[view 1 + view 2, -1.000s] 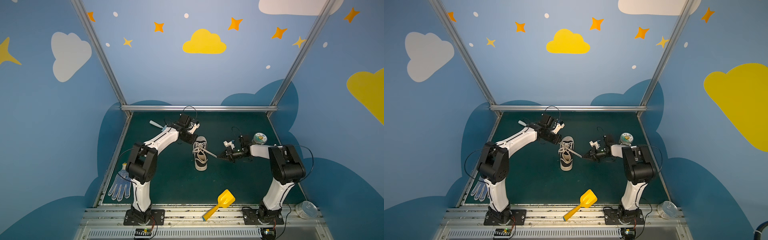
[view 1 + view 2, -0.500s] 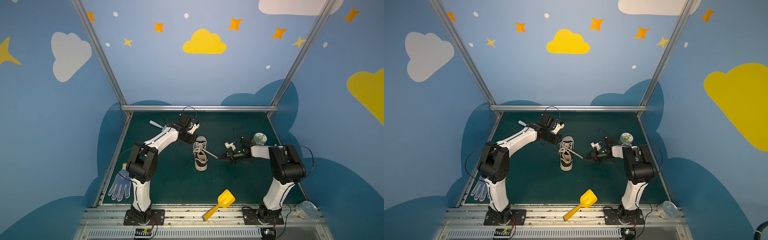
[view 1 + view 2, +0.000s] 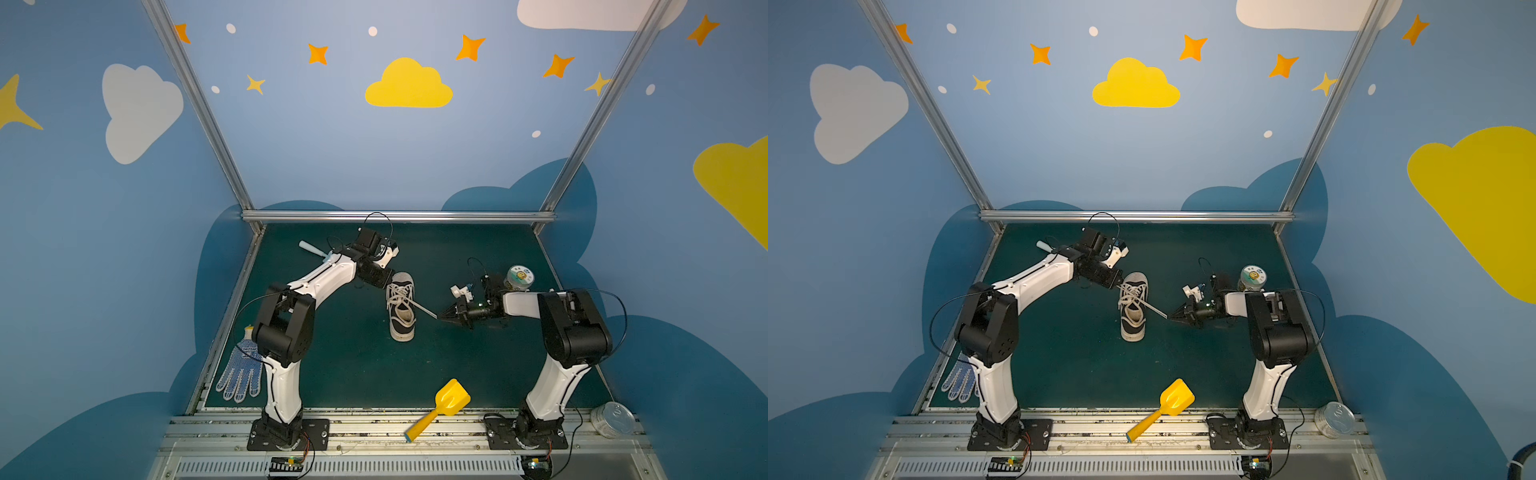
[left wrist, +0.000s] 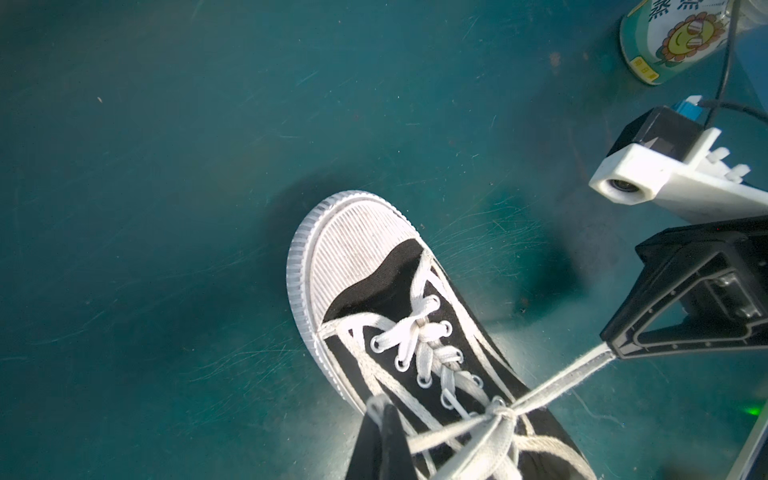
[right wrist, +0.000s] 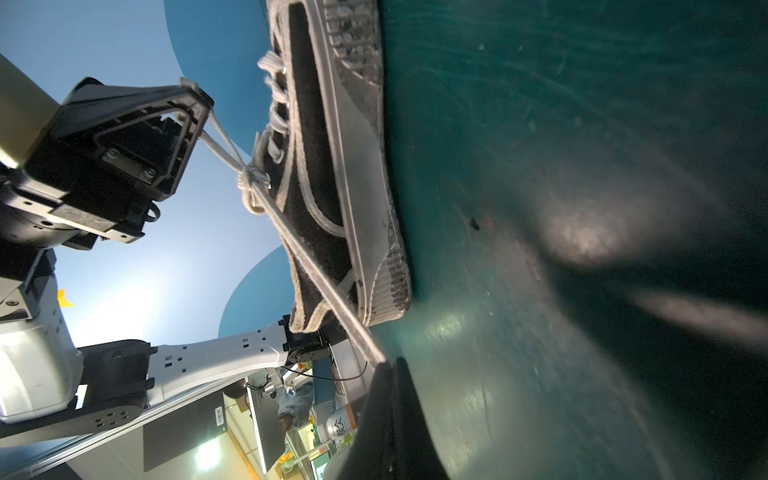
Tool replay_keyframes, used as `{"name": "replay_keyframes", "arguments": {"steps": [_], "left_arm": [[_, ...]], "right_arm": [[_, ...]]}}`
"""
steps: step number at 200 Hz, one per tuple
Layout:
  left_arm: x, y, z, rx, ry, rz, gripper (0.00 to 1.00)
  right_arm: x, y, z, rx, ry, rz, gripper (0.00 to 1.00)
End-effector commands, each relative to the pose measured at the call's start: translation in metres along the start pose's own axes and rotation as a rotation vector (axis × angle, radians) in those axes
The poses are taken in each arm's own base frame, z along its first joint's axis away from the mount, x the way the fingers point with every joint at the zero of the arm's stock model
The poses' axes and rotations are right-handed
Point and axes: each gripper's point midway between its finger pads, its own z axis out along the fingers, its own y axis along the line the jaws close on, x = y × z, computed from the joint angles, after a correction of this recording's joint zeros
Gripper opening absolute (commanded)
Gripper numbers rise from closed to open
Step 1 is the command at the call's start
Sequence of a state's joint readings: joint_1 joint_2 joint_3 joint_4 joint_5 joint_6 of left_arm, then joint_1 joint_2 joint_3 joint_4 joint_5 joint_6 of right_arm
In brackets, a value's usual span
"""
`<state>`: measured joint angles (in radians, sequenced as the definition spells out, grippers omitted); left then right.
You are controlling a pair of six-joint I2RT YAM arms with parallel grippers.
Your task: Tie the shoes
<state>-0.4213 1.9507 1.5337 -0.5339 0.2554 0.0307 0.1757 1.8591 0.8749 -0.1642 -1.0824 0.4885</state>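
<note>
Green bench (image 3: 340, 365), mid-frame: small black canvas sneaker (image 3: 402, 328), cream flat laces (image 3: 424, 310). My left tool (image 3: 387, 284) and right tool (image 3: 439, 316) are both clamped on lace. Judgement: pull apart evenly, seating knot (image 4: 500, 411) without dragging sneaker.

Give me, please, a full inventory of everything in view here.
sneaker: one, black with white sole, mid-table.
laces: one pair, cream, knotted over the tongue, taut out to both sides.
work glove: one, white with blue dots, left table edge.
toy shovel: one, yellow, front edge.
can: one, green with sunflower print, rear right.
tin: one, silvery, front right corner.
tube: one, pale, rear left; unclear what it is.
table: one, dark green, under everything.
left end effector: one, black, shut on a lace loop left of the sneaker.
right end effector: one, black, shut on a lace end right of the sneaker.
</note>
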Motion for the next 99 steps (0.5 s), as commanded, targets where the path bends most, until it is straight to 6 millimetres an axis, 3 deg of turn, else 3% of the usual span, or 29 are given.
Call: {"name": "replay_keyframes", "arguments": {"steps": [1, 99], "left_arm": [[-0.0076, 0.0407, -0.0059, -0.108, -0.033, -0.021, 0.03], [-0.0012, 0.0443, -0.0035, -0.111, -0.02, -0.03, 0.03]], "right_arm": [[0.0102, -0.0297, -0.0035, 0.063, 0.004, 0.1, 0.0], [0.0092, -0.0317, -0.0055, 0.065, 0.001, 0.101, 0.0]]}}
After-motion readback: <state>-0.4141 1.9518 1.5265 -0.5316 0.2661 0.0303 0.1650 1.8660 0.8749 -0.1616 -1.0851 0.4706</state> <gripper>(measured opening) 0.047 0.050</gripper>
